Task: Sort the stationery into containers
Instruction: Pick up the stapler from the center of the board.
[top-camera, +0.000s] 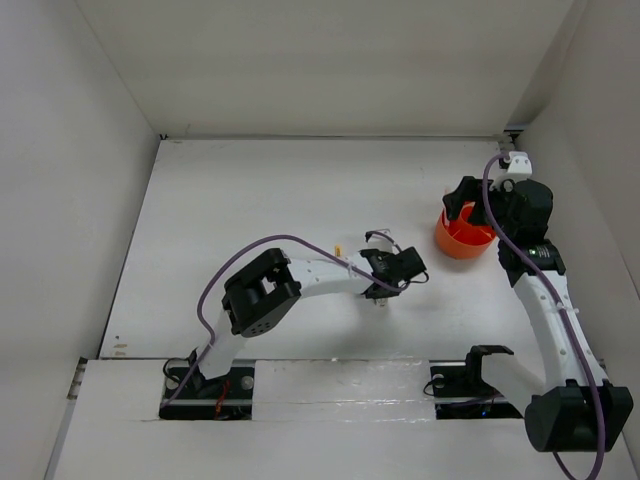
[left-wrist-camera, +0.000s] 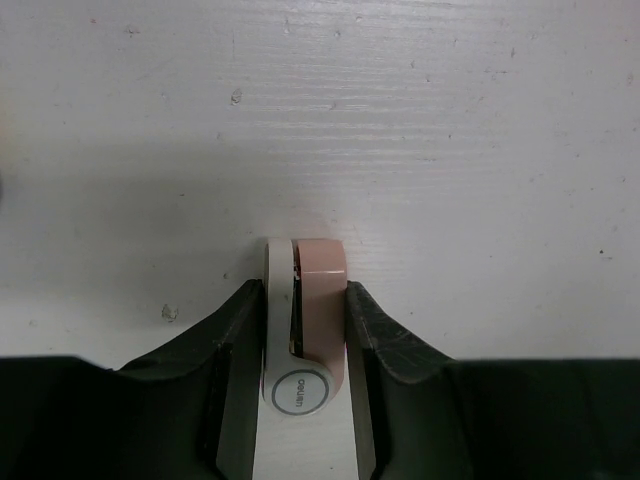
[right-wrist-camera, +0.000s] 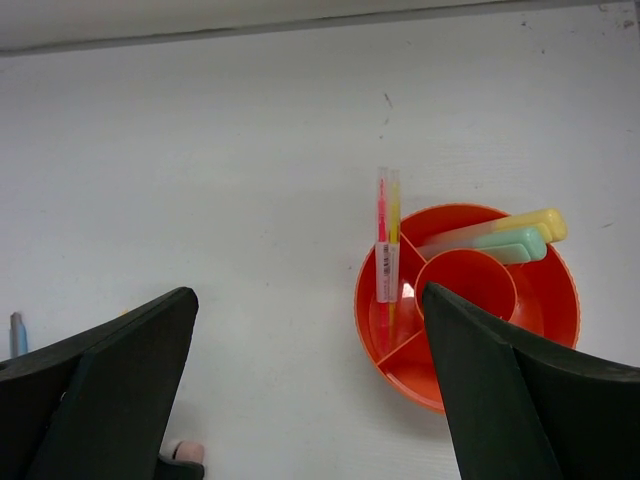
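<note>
White worktop (top-camera: 300, 200): left of the orange tub (top-camera: 455, 243), the left hand (top-camera: 400, 268) clamps the grey-pink piece (left-wrist-camera: 318, 300) lengthwise; the right hand (right-wrist-camera: 310, 400) hovers spread above the tub.

One orange tub (right-wrist-camera: 548, 300) stands near the far right corner of the counter. It holds four writing things: two thin pens side by side, one red pen (right-wrist-camera: 381, 230) and one yellow pen (right-wrist-camera: 394, 225), and two thicker markers, one pale yellow marker (right-wrist-camera: 520, 222) and one pale green marker (right-wrist-camera: 510, 245). Outside the tub are one blue pen (right-wrist-camera: 17, 335), only partly in view, and one white-and-pink piece (left-wrist-camera: 318, 300) near the counter's middle.
</note>
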